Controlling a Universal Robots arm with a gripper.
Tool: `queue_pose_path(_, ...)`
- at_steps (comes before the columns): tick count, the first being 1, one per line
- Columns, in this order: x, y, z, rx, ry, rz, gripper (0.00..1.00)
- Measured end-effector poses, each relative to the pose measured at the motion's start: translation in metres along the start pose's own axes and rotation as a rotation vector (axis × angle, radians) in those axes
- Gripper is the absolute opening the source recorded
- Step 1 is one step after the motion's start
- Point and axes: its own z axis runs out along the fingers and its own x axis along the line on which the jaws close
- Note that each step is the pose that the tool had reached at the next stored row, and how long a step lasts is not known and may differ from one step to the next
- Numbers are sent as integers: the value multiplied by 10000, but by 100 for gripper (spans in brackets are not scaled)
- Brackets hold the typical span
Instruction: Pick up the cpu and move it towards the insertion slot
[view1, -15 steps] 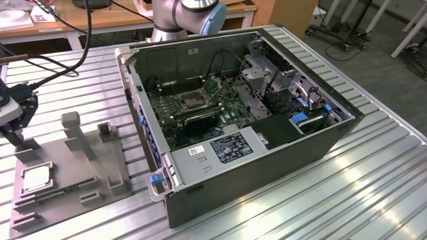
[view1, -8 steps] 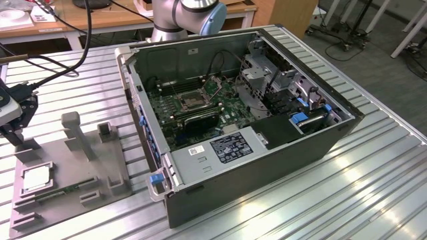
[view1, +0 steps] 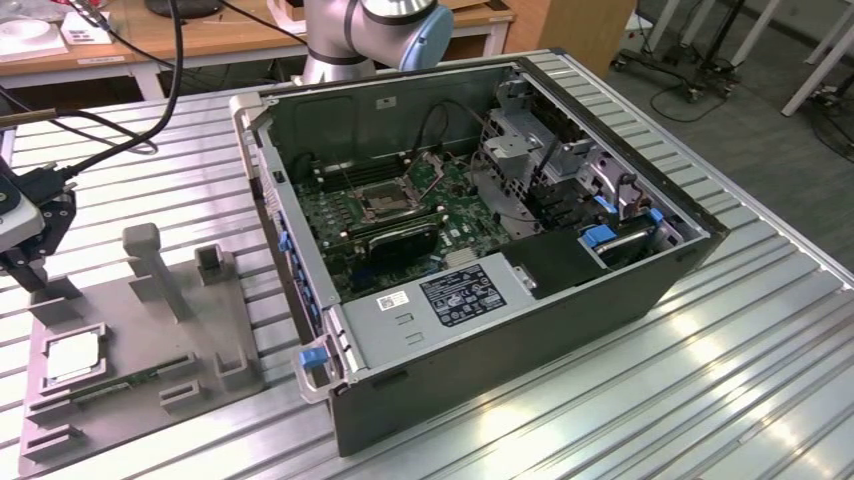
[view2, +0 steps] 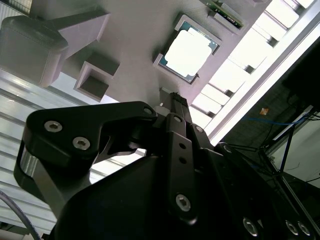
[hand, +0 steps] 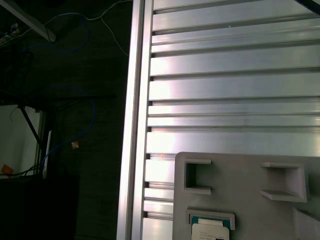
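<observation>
1. Nearest in the exterior view, the cpu (view1: 74, 355) lies flat in a square recess of a grey fixture plate (view1: 134, 345), silvery top up (both wrist views show it seated there too, (view2: 189, 50) and (hand: 212, 232)).
2. Just beyond it, the gripper (view1: 27, 272) hangs over the plate's far end, apart from the cpu; it is clenched on nothing.
3. Toward the exterior view's right, the open computer case (view1: 534, 330) rests on the slatted metal table (view1: 627, 420).
4. Deeper inside the case, the insertion slot (view1: 378, 205) sits on the green board, well apart from the cpu.
</observation>
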Motion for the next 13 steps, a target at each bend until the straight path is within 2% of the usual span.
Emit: queue_pose_path(13,0,0,1,0,0,0,10)
